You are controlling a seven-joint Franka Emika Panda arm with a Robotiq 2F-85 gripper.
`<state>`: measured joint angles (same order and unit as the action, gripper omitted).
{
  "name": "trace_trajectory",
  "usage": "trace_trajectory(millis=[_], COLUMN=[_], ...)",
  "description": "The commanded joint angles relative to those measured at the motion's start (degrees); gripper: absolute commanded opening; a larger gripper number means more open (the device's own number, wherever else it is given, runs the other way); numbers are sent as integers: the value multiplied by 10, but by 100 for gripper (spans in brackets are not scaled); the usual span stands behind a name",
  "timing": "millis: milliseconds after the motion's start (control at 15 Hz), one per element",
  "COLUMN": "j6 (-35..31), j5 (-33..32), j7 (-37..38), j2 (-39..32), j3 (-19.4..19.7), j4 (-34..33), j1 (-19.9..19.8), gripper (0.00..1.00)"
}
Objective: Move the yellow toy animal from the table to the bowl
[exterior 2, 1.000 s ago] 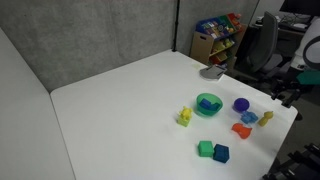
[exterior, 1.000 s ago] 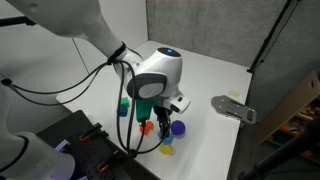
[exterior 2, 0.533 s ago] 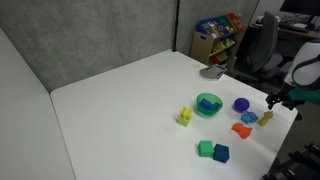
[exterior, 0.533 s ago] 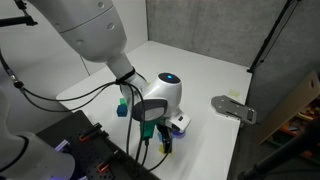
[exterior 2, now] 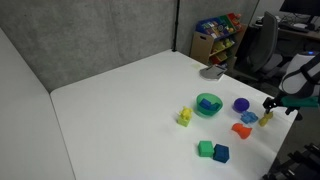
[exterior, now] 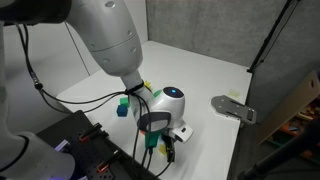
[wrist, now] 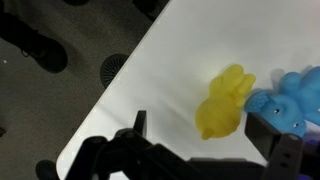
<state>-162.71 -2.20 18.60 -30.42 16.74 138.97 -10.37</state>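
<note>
The yellow toy animal (exterior 2: 184,117) sits on the white table just beside the green bowl (exterior 2: 208,104), which holds a blue piece. My gripper (exterior 2: 271,108) is far from both, low over the table's edge. It is open and empty in the wrist view (wrist: 210,140). Between its fingers there lies a paler yellow figure (wrist: 224,101) that touches a light blue toy (wrist: 290,100). That figure also shows in an exterior view (exterior 2: 265,119). In another exterior view my arm (exterior: 160,110) hides the bowl.
A dark purple round object (exterior 2: 241,104), an orange toy figure (exterior 2: 241,130), a green block (exterior 2: 205,149) and a blue block (exterior 2: 221,153) lie near the bowl. A grey metal piece (exterior: 232,108) lies at the back. The table edge (wrist: 120,95) drops to the floor beside the gripper.
My gripper has come down and in toward the paler yellow figure and the light blue toy at the table edge. The toys and the bowl have not moved.
</note>
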Motion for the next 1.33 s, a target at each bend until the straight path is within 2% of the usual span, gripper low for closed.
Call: trace_trajectory(millis=[0,200,267,400,733,933,1067,1267], j6=[-13,-17,-19,-21,-16,1,14,30], j5=[26,37,40,40,31,30,28,21], j7=[0,4,5,7,22,20,18,22], j2=[-31,-47,-51,-52,-29,5,29,62], j3=[12,19,21,29,69,77,77,74], j4=[-22,-31,-33,-34,-26,-22,-23,-24], j1=[19,35,39,52,104,119,121,122], gripper=[100,97,73,71,29,6,0,2])
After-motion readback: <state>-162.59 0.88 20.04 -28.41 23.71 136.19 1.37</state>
